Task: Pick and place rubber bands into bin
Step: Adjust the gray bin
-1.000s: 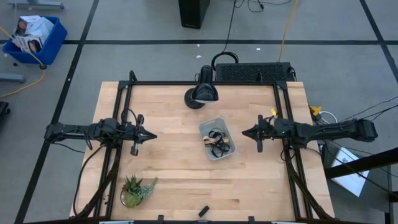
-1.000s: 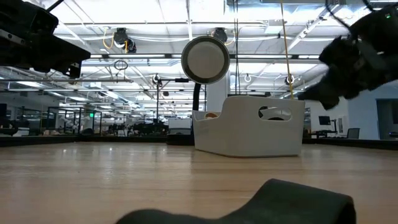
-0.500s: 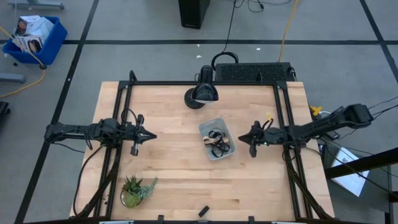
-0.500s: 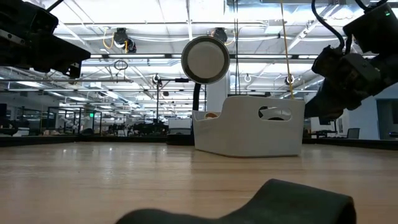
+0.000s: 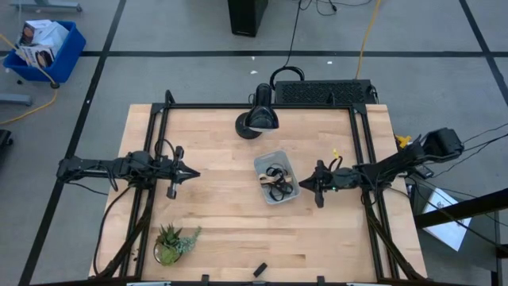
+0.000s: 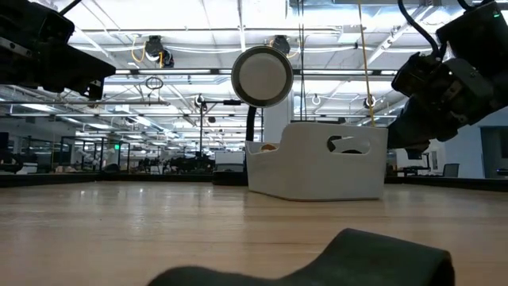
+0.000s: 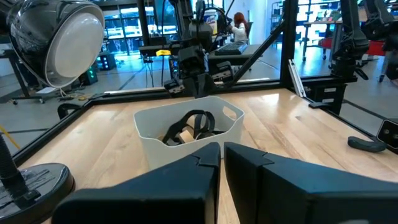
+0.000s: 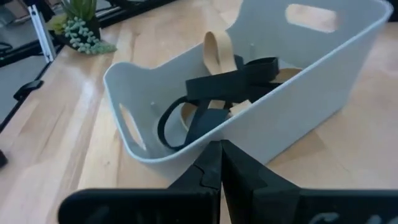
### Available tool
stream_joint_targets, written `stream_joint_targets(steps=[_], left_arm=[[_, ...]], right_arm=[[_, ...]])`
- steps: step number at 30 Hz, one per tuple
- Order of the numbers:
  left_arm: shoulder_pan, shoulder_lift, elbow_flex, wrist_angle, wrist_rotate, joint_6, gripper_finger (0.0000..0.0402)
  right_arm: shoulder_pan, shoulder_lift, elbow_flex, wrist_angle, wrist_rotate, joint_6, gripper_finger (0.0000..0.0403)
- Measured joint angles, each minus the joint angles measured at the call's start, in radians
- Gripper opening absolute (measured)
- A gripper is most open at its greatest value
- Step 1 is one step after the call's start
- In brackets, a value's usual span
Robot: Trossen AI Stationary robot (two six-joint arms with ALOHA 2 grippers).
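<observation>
Rubber bands [image 8: 217,87] lie tangled, partly hidden inside bin [image 8: 298,93].

Bare table [image 5: 214,214] surrounds the bin [image 5: 277,176] except the lamp [image 5: 258,119] behind and right tool [image 5: 302,182] beside.

Right gripper [image 5: 302,183] is now closer to the small light-grey plastic bin [image 5: 263,164], its tip just beside the bin's edge. The right arm stretches farther across the wooden table [image 5: 214,222], lower in the low view.

Rubber bands [image 5: 277,181] in bin [image 5: 261,164] at table centre, right claw [image 5: 301,183] just beside it, left claw [image 5: 195,172] well apart.
</observation>
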Motion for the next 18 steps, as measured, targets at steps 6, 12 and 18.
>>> stream_joint_targets(steps=[6, 12, 18], left_arm=[[0.000, 0.000, 0.000, 0.000, 0.000, 0.000, 0.0031], [0.000, 0.000, 0.000, 0.001, 0.000, 0.000, 0.0031], [0.000, 0.000, 0.000, 0.000, 0.000, -0.004, 0.0031]], right_arm=[[0.024, 0.078, 0.075, 0.001, -0.047, -0.012, 0.0000], [0.040, 0.157, 0.141, -0.021, -0.073, -0.028, 0.0000], [0.041, 0.166, 0.148, -0.029, -0.047, -0.046, 0.0000]])
